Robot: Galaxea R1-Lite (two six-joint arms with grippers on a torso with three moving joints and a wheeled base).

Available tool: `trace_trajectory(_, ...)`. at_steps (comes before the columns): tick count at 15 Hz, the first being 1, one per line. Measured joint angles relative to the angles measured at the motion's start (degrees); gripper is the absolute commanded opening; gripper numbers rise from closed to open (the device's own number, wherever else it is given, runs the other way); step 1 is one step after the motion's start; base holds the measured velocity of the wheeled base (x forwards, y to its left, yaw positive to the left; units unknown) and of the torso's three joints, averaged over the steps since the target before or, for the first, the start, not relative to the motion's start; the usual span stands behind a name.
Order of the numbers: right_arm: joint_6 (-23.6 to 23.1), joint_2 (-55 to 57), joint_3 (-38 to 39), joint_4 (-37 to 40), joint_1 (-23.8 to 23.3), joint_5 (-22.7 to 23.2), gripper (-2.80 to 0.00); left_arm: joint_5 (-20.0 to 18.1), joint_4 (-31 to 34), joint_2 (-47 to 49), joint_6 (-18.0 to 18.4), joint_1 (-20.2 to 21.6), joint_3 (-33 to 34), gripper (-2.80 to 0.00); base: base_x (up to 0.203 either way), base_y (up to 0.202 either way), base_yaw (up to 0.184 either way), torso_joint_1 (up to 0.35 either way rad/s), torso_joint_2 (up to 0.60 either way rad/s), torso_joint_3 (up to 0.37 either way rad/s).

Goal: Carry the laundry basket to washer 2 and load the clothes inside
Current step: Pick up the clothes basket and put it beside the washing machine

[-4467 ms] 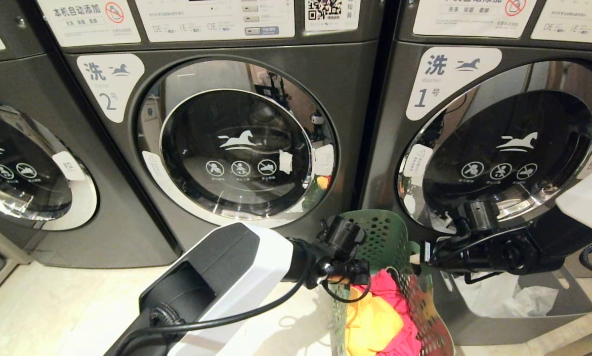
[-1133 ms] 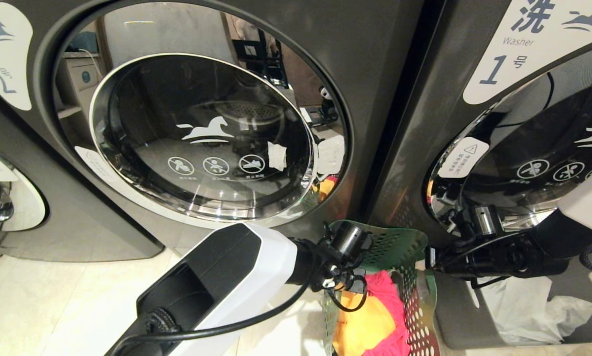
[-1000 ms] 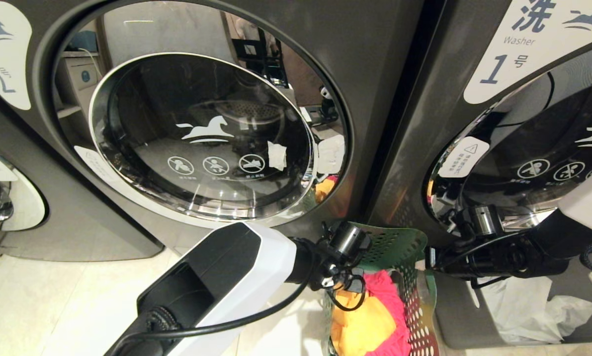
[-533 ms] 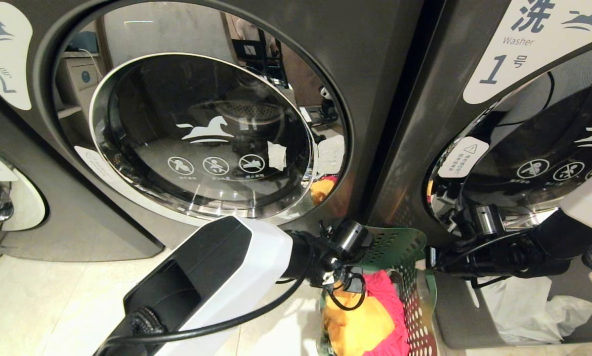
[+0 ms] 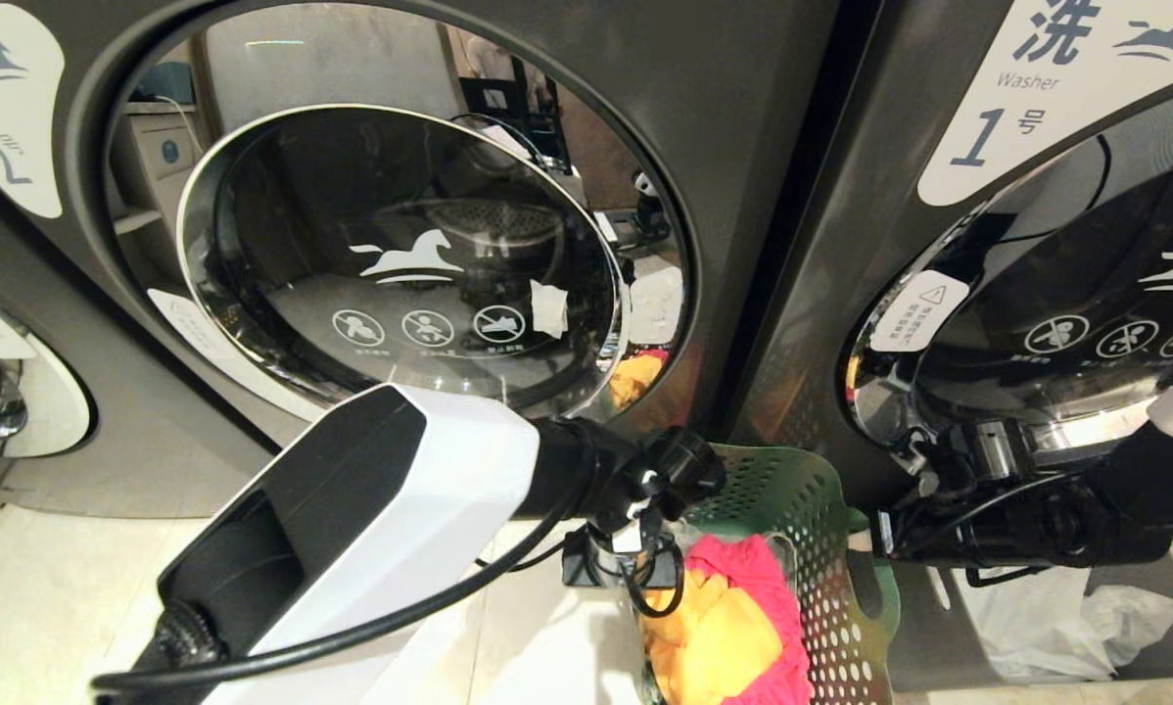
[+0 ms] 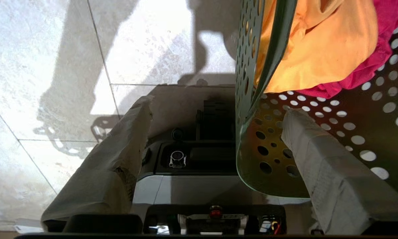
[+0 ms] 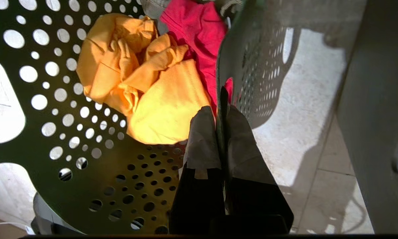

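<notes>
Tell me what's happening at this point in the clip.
The robot has a green laundry basket in front of washer 2, whose door is shut. The right pincer is clamped on the basket's rim. The left pincer stands open astride the opposite wall, gripping nothing. An orange garment and a pink garment lie in the basket; nothing is loaded yet.

Green basket with clothes below washer 2
</notes>
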Motion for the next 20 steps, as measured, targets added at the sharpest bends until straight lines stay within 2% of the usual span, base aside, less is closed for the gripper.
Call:
trace_trajectory(8,-3.5,-1.7,1.8,0.3,-7.8,0.0,-2.8,-2.0,-0.3,-7.5,-1.2,0.1,5.9,0.0,0.0,0.0,0.0,0.0,0.0,0.0)
trace_trajectory(14,-4.9,-1.8,2.8,0.8,-9.4,-0.3,-2.8,-2.8,0.1,-9.5,-1.9,-0.2,7.0,0.0,0.0,0.0,0.0,0.0,0.0,0.0)
trace_trajectory(20,-4.7,-2.4,4.9,0.7,-10.3,-0.9,-2.8,-3.0,-0.5,-14.9,-2.0,-0.3,15.5,0.0,0.0,0.0,0.0,0.0,0.0,0.0)
